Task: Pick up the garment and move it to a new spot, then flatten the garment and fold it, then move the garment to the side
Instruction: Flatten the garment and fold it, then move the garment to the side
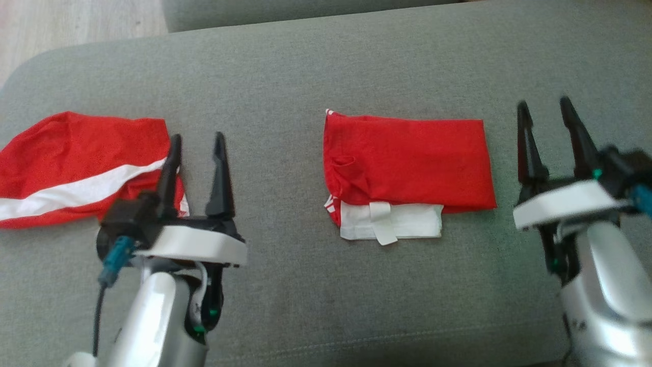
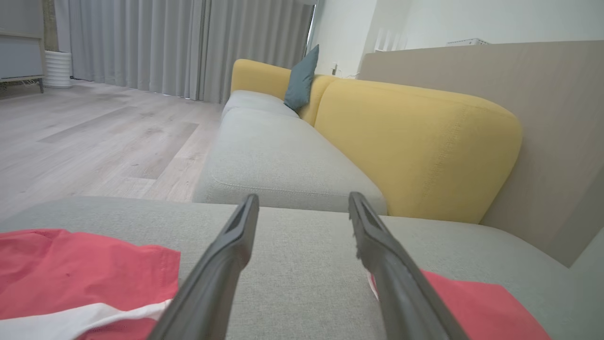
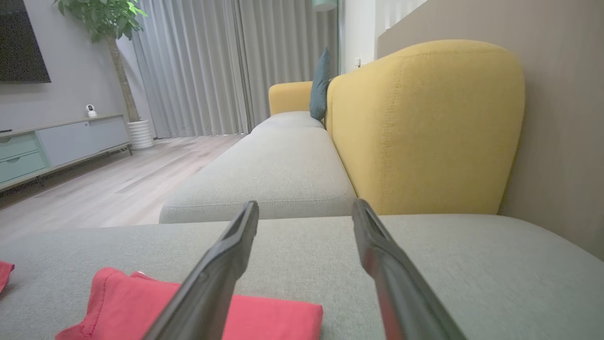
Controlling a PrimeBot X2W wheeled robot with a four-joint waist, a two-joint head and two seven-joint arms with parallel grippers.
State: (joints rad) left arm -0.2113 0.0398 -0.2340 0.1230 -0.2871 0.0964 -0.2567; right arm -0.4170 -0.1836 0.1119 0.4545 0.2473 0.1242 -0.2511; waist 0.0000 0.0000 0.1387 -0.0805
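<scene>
A folded red garment (image 1: 407, 163) with a white band along its near edge lies flat in the middle of the grey seat cushion (image 1: 305, 66). The right wrist view shows it as a red fold (image 3: 264, 318) at the lower left, and a corner of it (image 2: 476, 307) shows in the left wrist view. My right gripper (image 1: 545, 114) hovers open just right of the garment, holding nothing. My left gripper (image 1: 197, 142) stands open to the garment's left, beside a second red cloth, its fingers empty.
A second red garment with a white stripe (image 1: 76, 168) lies loosely spread at the cushion's left end, partly behind my left gripper. Yellow backrests (image 2: 415, 146) and another grey seat (image 3: 278, 174) lie beyond. Wooden floor (image 2: 94, 137) borders the cushion.
</scene>
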